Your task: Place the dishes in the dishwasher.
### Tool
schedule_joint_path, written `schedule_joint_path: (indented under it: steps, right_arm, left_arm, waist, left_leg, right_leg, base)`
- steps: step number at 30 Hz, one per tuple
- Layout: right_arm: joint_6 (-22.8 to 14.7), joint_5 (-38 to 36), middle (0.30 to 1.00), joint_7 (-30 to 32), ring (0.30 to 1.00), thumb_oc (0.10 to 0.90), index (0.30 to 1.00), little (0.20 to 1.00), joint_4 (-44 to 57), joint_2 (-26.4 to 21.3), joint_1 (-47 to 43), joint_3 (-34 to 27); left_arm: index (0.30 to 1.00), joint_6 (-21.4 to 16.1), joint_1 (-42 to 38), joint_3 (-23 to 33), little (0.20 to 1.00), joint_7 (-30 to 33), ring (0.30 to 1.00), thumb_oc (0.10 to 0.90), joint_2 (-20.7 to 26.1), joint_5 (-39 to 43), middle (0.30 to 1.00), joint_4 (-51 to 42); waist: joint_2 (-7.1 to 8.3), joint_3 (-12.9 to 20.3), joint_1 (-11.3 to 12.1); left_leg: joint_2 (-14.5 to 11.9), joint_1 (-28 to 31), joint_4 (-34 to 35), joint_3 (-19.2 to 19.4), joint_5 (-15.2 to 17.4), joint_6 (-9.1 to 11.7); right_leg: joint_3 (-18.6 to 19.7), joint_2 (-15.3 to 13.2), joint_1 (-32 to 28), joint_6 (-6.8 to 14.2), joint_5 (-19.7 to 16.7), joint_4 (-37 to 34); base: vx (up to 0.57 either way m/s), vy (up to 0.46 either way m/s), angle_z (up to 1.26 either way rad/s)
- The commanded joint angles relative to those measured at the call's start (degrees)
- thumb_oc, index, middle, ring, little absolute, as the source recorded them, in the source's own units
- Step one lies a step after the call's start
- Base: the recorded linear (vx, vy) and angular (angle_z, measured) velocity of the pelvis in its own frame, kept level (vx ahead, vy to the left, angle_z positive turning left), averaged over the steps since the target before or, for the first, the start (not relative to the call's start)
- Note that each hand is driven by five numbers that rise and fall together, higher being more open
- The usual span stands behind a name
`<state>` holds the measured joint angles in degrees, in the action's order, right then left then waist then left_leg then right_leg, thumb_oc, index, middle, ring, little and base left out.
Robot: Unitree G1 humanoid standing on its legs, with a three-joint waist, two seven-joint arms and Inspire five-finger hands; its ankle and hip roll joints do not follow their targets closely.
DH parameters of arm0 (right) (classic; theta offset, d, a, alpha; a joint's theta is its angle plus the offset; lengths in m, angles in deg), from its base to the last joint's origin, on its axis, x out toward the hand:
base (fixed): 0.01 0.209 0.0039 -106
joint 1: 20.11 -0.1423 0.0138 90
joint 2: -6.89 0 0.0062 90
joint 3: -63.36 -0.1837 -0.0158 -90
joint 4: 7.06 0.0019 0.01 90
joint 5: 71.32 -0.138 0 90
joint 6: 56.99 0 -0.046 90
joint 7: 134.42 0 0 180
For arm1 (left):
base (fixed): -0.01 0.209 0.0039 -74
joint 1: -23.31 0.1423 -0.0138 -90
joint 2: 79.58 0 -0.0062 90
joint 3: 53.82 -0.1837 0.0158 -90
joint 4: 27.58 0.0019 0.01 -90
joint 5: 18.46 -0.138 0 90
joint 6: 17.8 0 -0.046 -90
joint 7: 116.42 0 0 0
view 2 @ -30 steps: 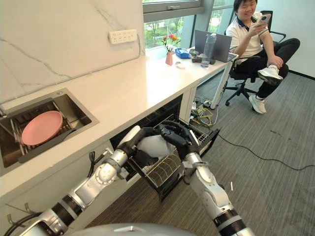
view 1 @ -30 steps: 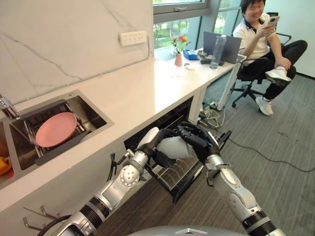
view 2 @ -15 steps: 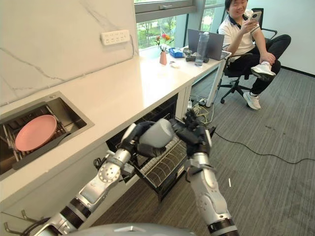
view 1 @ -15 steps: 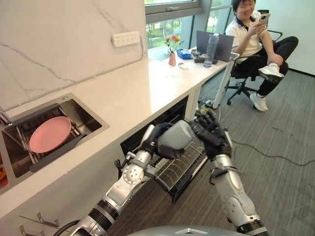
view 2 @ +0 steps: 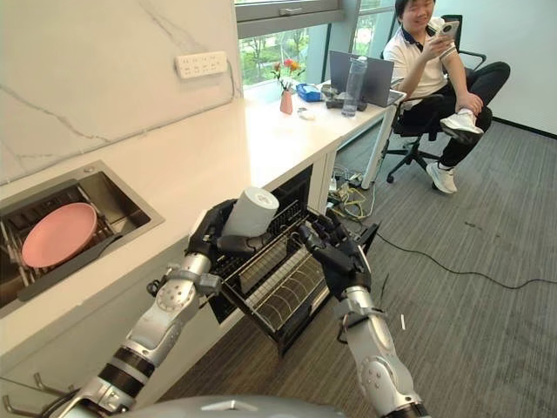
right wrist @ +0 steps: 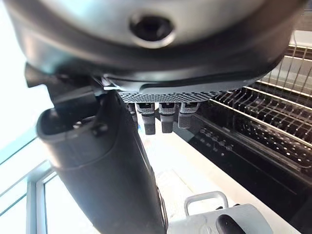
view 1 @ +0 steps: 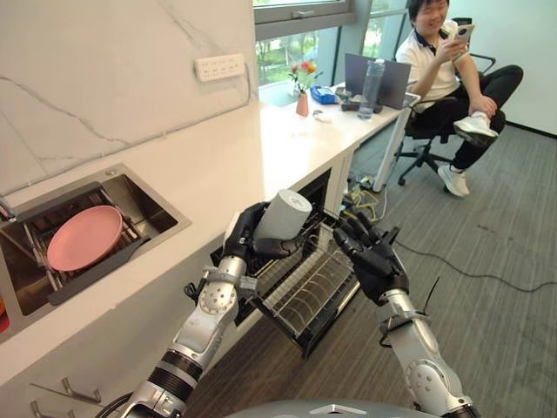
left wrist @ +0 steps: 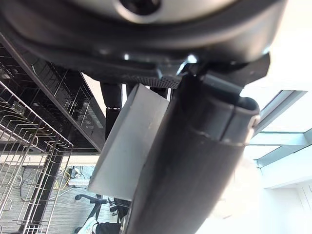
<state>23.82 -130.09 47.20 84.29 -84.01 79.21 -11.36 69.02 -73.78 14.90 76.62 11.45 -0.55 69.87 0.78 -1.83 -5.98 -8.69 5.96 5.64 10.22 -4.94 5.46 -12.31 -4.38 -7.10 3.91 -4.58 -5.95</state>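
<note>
A grey cup (view 1: 283, 215) is held upside down by my left hand (view 1: 242, 237), whose fingers curl round its side; in the left wrist view the cup (left wrist: 127, 146) shows past the thumb (left wrist: 195, 161). It hangs at the counter's edge, above the pulled-out wire rack (view 1: 315, 283) of the dishwasher. My right hand (view 1: 376, 261) is open beside the rack's right end, apart from the cup, its fingers (right wrist: 161, 117) straight. A pink plate (view 1: 84, 237) lies in the sink (view 1: 167, 225) at the left.
The white counter (view 1: 235, 152) carries a small vase (view 1: 302, 103), a bottle (view 1: 371, 90) and a laptop (view 1: 388, 77) at its far end. A person sits on an office chair (view 1: 426, 139) there. Carpeted floor (view 1: 487, 287) is open to the right of the rack.
My left hand has lifted the cup from over the rack up to the counter's edge and turned it bottom up. The right hand has come off the cup and opened. The camera shifted slightly.
</note>
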Motion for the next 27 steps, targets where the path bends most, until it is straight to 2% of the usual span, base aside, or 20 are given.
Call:
schedule_joint_path:
  steps: [1,15,27]
  right_arm:
    - [-2.5,-2.2,0.9,-6.4,0.9,0.8,0.9,0.9,5.9,-1.5,-7.6,-1.9]
    - [0.6,-1.8,0.9,-8.3,0.9,0.8,0.9,0.9,5.4,-2.9,-13.7,4.6]
    - [2.1,-3.0,0.9,-7.0,0.9,0.8,0.9,0.9,1.5,-0.9,-19.0,9.9]
  left_arm:
    - [0.3,-6.7,-9.4,-1.3,0.3,-1.7,0.3,0.4,0.3,-1.3,0.3,0.3]
    - [0.3,-5.8,-12.9,-6.1,0.3,-3.5,0.3,0.4,0.1,-7.6,0.3,1.3]
    - [0.3,-4.8,-16.5,-9.9,0.3,-3.2,0.3,0.4,-1.2,-11.9,0.3,3.2]
  waist:
    - [0.14,0.3,1.2]
    - [0.47,0.2,2.7]
    - [0.45,0.0,3.5]
  left_leg:
    - [3.1,2.4,-0.6,-1.0,6.6,-1.9]
    - [3.4,2.0,-0.6,-1.9,6.7,-1.9]
    - [3.4,1.5,-0.6,-2.7,6.4,-1.9]
  right_leg:
    - [-1.7,-2.7,0.5,4.3,3.4,1.0]
    - [-2.4,-3.0,0.4,4.3,3.5,1.0]
    - [-2.8,-3.1,0.3,4.2,3.5,1.0]
  base:
    - [0.0,0.0,0.0]
    - [0.0,-0.001,0.01]
    - [0.0,0.0,0.04]
